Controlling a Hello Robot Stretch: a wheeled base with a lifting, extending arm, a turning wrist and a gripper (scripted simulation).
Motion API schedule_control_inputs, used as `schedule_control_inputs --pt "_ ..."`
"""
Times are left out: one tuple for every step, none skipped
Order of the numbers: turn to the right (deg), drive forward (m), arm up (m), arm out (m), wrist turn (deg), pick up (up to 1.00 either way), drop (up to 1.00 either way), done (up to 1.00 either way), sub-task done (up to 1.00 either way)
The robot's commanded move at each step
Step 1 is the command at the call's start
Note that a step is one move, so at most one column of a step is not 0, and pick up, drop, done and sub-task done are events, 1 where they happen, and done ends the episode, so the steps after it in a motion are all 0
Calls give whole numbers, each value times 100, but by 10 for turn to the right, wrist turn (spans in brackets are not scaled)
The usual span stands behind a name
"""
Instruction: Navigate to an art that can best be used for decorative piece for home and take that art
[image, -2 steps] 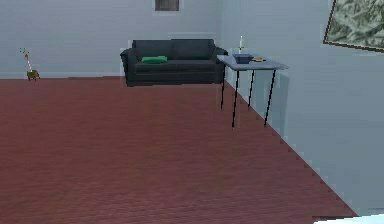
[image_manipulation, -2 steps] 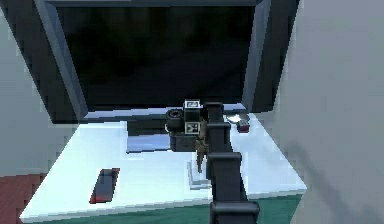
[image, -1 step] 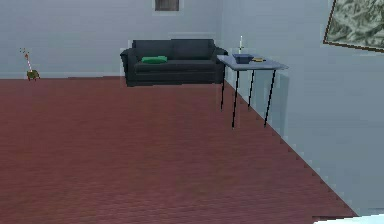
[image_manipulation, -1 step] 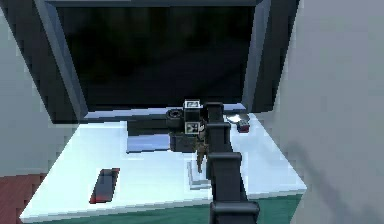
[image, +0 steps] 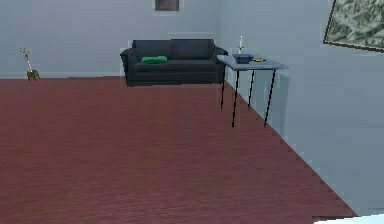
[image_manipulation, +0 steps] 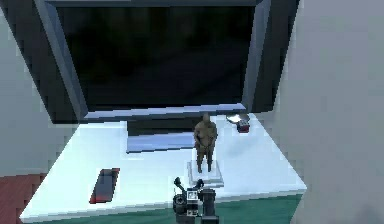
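A small brown statue of a standing figure (image_manipulation: 205, 142) rises from a white block base on the white TV stand (image_manipulation: 80, 160) in the arm side view, in front of a large dark television (image_manipulation: 150, 60). My gripper (image_manipulation: 188, 200) shows at the bottom edge, just below the statue's base, with its dark body and white marker squares over the stand's front edge. The statue stands right behind it on the stand, so I cannot tell whether the gripper holds anything.
A dark red flat remote-like object (image_manipulation: 104, 185) and a small dish-like item (image_manipulation: 238, 121) lie on the stand. In the forward view: a dark sofa (image: 172, 60) with a green cushion, a thin-legged side table (image: 250, 64), a wall painting (image: 356, 24), and red-brown floor (image: 130, 150).
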Motion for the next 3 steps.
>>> schedule_control_inputs --pt "0 0 0 0 0 100 0 0 0" --pt "0 0 10 0 0 0 0 0 0" --pt "0 0 0 0 0 0 0 100 0"
